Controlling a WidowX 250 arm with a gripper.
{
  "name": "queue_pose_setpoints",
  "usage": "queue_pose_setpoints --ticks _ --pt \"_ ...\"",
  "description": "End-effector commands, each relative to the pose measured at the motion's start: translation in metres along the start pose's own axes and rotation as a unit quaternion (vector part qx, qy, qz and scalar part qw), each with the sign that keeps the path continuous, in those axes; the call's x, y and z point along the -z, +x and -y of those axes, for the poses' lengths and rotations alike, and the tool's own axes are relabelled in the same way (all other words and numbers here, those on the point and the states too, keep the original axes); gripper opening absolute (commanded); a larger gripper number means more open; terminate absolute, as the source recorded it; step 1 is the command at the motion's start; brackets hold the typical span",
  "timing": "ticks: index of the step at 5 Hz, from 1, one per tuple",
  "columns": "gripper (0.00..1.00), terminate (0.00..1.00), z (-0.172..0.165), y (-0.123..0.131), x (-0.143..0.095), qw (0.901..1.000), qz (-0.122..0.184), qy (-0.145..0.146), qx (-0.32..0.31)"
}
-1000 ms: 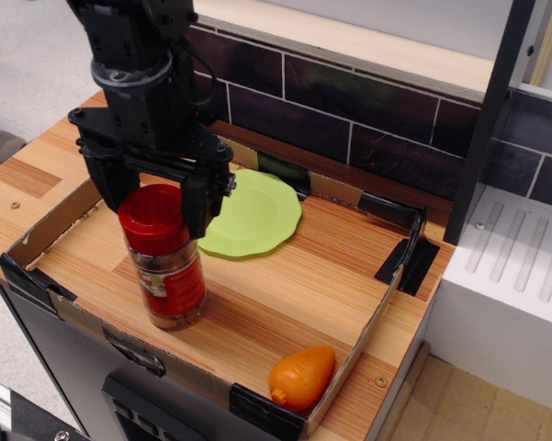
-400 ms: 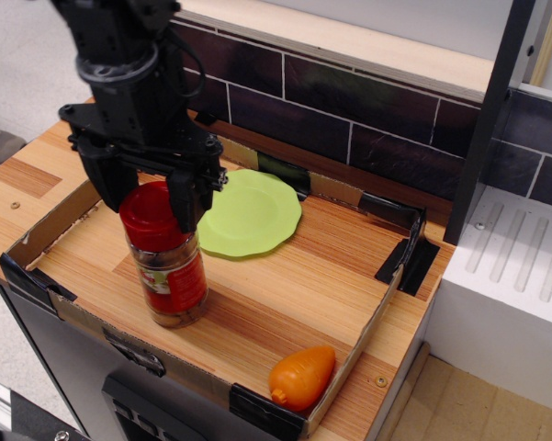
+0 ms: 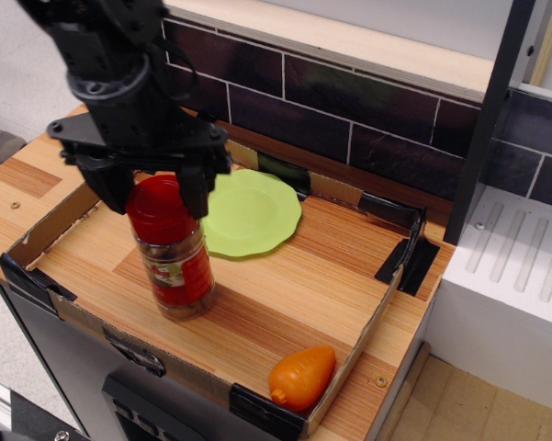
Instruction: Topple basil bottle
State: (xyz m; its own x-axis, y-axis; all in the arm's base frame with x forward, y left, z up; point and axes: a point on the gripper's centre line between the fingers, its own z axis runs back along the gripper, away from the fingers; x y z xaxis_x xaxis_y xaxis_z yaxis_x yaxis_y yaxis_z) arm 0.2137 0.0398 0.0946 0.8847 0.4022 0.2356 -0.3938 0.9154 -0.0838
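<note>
The basil bottle [image 3: 177, 268] is a clear jar with a red lid and a red-and-white label. It stands upright at the front left of the cardboard-edged tray [image 3: 344, 367]. My black gripper [image 3: 154, 202] hangs over it from above. One finger [image 3: 110, 191] stands left of the lid and the other [image 3: 196, 191] on its right, so the jaws straddle the lid. The jaws are spread about as wide as the lid, and I see no firm hold on it.
A light green plate [image 3: 253, 213] lies behind and right of the bottle. An orange carrot toy [image 3: 303, 375] lies in the tray's front right corner. A dark tiled wall runs along the back and a white rack [image 3: 514, 266] stands to the right.
My gripper has turned in place over the lid. The bottle has moved slightly to the right and stays upright.
</note>
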Motion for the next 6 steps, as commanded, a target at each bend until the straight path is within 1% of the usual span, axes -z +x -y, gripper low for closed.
queue_pose_setpoints --ticks 1,2,3,4,5,6 --pt "0.0 0.0 0.026 -0.007 -0.031 0.9613 -0.065 -0.033 -0.266" --pt "0.0 0.0 0.029 -0.011 -0.036 0.9202 -0.079 0.009 -0.383" --pt "0.0 0.0 0.023 -0.003 -0.031 0.8822 -0.1 0.043 -0.458" --pt "0.0 0.0 0.014 0.006 -0.01 0.8556 -0.19 0.059 -0.478" --pt "0.0 0.0 0.013 0.005 -0.006 0.8602 -0.202 0.03 -0.467" --pt "0.0 0.0 0.013 0.005 -0.001 0.8547 -0.235 0.019 -0.463"
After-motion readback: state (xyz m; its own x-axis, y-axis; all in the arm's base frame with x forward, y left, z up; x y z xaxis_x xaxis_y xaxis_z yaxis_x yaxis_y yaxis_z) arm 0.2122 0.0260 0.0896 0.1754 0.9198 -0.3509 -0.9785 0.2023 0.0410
